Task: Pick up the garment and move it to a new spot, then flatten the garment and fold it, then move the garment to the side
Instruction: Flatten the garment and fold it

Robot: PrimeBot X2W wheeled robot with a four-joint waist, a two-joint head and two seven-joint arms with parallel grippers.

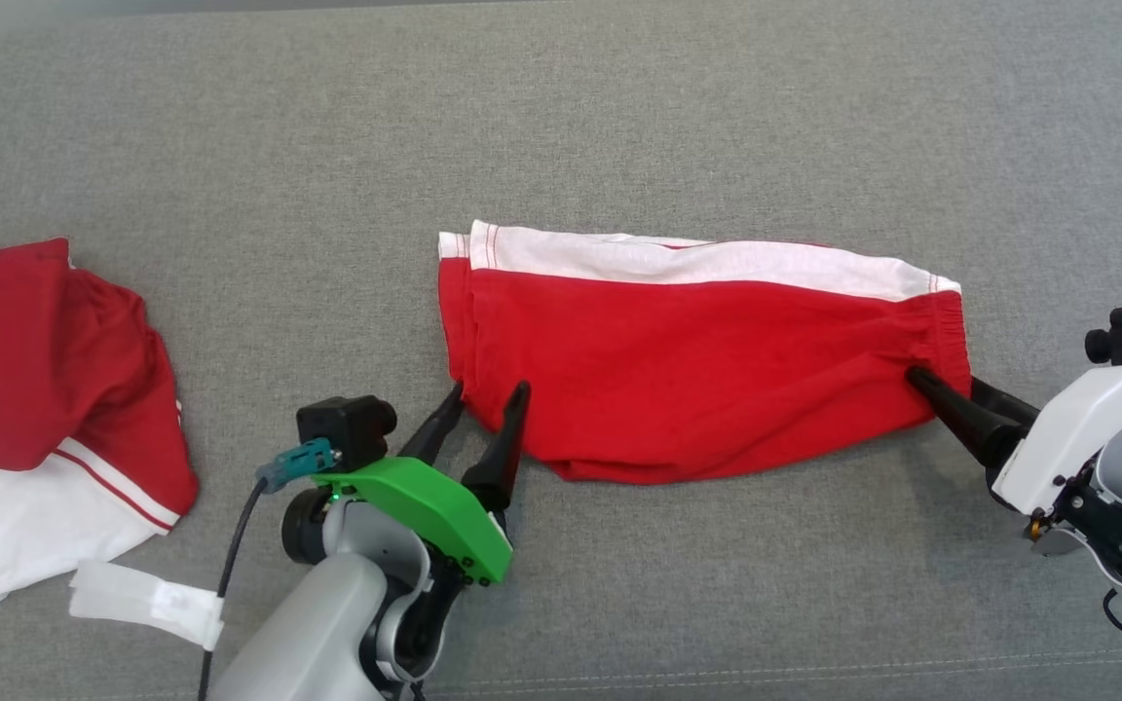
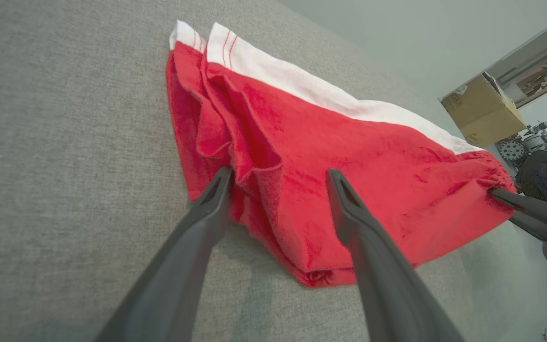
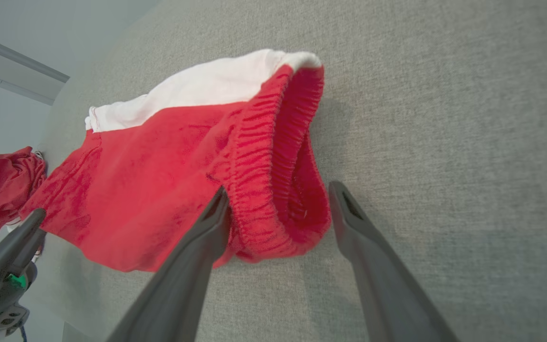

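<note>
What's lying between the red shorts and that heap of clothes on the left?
In the head view, mostly bare grey cover; lower down, the left tool sits at the corner of the shorts.

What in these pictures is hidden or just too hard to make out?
- Head view: the clothes pile is cut off by the left edge.
- Head view: the shorts cover their own underside.
- Head view: the right arm runs off the right edge.
- Left wrist view: the machinery beside the cardboard box is too small and far.

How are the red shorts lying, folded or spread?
Folded: the red shorts lie doubled over, both leg hems stacked at one end, waistband at the other.
</note>
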